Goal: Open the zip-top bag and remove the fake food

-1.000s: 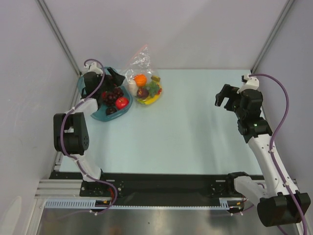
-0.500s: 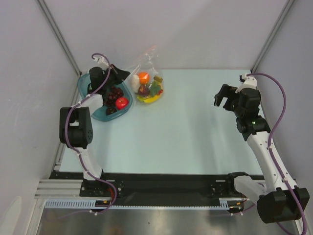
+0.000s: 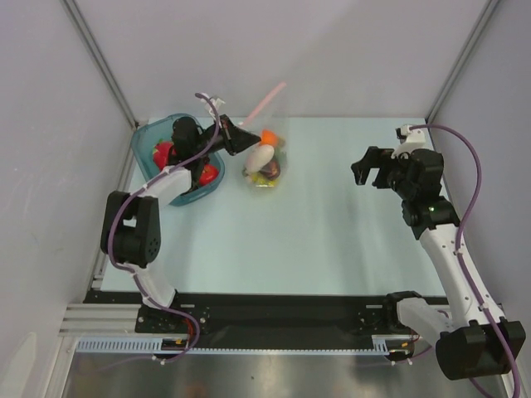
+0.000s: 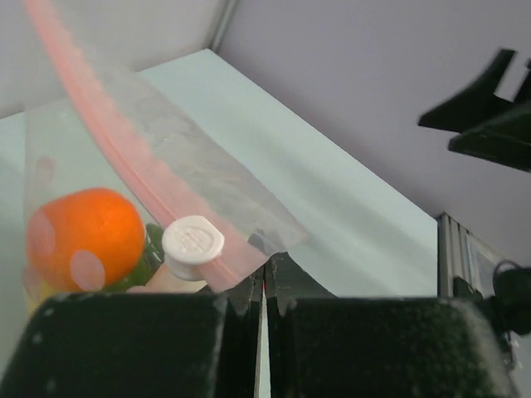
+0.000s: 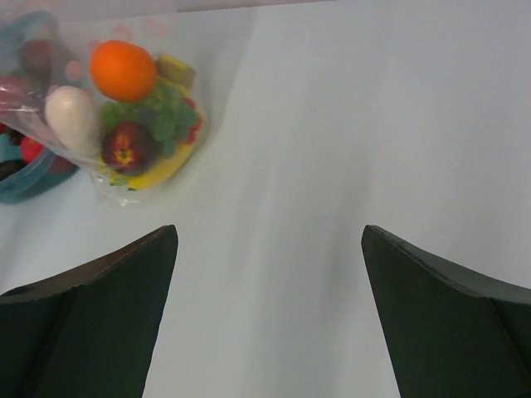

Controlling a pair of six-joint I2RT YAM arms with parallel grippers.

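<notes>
The zip-top bag [image 3: 267, 162] sits at the back of the table, its pinkish zip strip [image 3: 270, 95] pulled up and slanting. My left gripper [image 3: 238, 138] is shut on the bag's top corner by the strip [image 4: 133, 157]; in the left wrist view the plastic runs into the closed jaws [image 4: 264, 280]. The fake food is inside the bag: an orange [image 5: 123, 70], a white oval piece [image 5: 70, 116], green grapes [image 5: 162, 120], a dark purple piece [image 5: 124, 148] and a banana [image 5: 159, 170]. My right gripper [image 3: 367, 167] hangs open at the right, well apart from the bag, with nothing between its fingers [image 5: 267, 236].
A teal tray [image 3: 150, 139] holding red and dark toy fruits stands at the back left, under my left arm and beside the bag. Grey walls close in the table at the back and on both sides.
My left gripper has shut on the bag's top corner and moved right, lifting that edge so the zip strip rises. The bag has shifted slightly right. The right gripper moved a little left.
</notes>
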